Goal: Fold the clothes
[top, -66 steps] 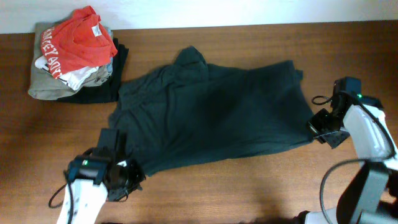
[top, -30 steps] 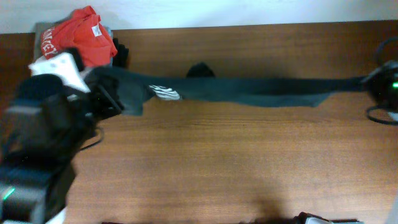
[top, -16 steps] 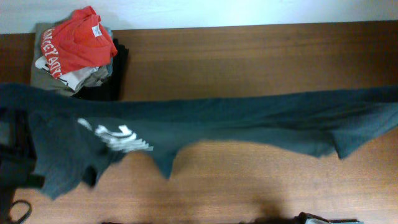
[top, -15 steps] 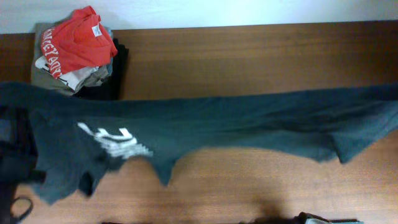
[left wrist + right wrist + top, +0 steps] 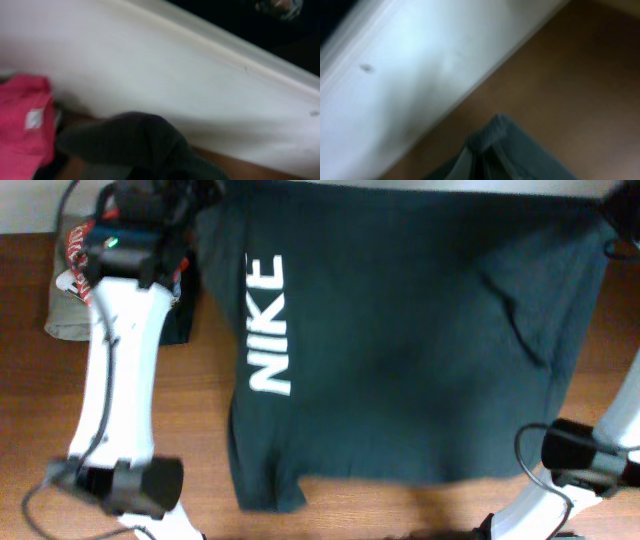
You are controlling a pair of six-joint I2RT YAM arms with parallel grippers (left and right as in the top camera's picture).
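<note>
Stretching across the table to its far edge: dark T-shirt, white lettering up, top cut off. Clamped on its upper corners: left gripper and right gripper, fingers lost in blurred cloth.

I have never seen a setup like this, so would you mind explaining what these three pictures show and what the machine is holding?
These are two robot arms at a wooden table. The large picture looks down from a camera above: the white left arm on one side, the right arm on the other. The two blurry pictures come from small cameras on the wrists, facing the pale wall. Each arm ends in a two-finger gripper. The left gripper and the right gripper are each shut on a far corner of a dark T-shirt with white NIKE lettering, holding it spread out. The wrist views show mostly wall and table, with the pinched cloth at the bottom. A pile of other clothes, a red shirt on top, lies beside the left arm.
</note>
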